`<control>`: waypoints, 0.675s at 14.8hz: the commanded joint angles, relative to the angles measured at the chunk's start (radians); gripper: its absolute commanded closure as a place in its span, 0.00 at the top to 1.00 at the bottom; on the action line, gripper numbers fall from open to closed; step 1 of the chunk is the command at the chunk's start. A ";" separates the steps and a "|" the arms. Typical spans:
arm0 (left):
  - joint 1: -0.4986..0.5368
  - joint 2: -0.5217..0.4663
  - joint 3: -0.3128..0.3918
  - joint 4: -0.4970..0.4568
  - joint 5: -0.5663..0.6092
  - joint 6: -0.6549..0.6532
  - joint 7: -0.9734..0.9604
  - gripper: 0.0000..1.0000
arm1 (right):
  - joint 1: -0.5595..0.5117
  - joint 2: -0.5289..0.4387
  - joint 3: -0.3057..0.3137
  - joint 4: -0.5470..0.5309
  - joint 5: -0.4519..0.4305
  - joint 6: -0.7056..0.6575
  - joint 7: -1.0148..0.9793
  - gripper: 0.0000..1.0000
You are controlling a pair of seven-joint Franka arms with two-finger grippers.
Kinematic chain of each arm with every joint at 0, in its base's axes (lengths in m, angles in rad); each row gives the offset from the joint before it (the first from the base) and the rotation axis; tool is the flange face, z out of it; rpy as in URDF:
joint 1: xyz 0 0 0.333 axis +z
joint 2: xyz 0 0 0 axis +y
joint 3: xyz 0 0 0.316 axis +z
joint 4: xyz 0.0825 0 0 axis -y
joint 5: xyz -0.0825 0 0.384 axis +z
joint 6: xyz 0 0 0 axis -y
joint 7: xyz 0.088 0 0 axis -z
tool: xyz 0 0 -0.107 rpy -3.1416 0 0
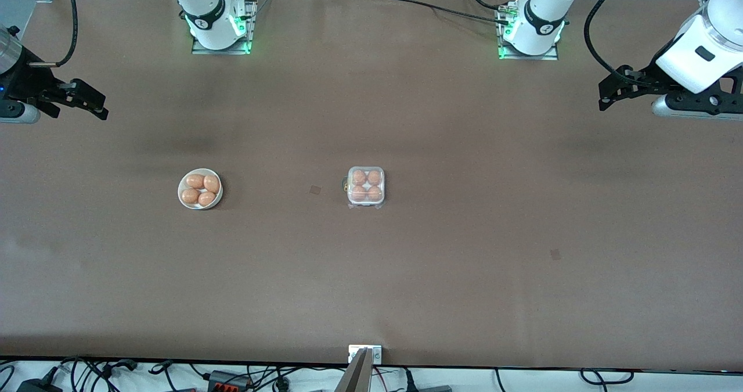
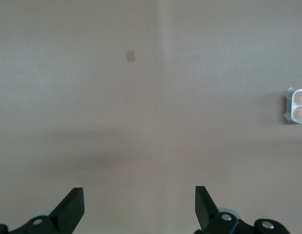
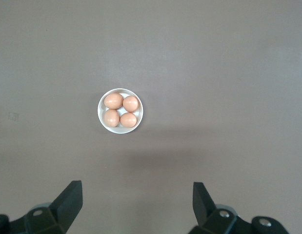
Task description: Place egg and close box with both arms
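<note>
The clear egg box (image 1: 365, 169) stands in the middle of the table with its lid down over several orange-brown eggs (image 1: 359, 177) filling its cells. Its edge also shows in the left wrist view (image 2: 289, 105). My left gripper (image 1: 605, 97) hangs open and empty over the left arm's end of the table, well apart from the box; the left wrist view shows it (image 2: 139, 195) over bare table. My right gripper (image 1: 97, 106) hangs open and empty over the right arm's end; the right wrist view shows it (image 3: 137, 190) apart from the bowl.
A round white bowl (image 1: 181, 191) with several more eggs (image 1: 195, 181) stands toward the right arm's end, level with the box; it also shows in the right wrist view (image 3: 100, 112). A metal bracket (image 1: 364, 354) sits at the table's near edge.
</note>
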 commanded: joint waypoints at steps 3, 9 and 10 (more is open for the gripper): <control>-0.004 0.022 -0.002 0.035 0.023 -0.020 0.006 1.00 | -0.020 -0.025 0.015 -0.001 -0.005 -0.028 -0.008 1.00; -0.004 0.023 -0.002 0.037 0.023 -0.019 0.006 1.00 | -0.019 -0.024 0.015 -0.002 -0.007 -0.028 -0.008 1.00; -0.004 0.025 -0.002 0.037 0.023 -0.019 0.006 1.00 | -0.019 -0.024 0.015 -0.002 -0.005 -0.028 -0.008 1.00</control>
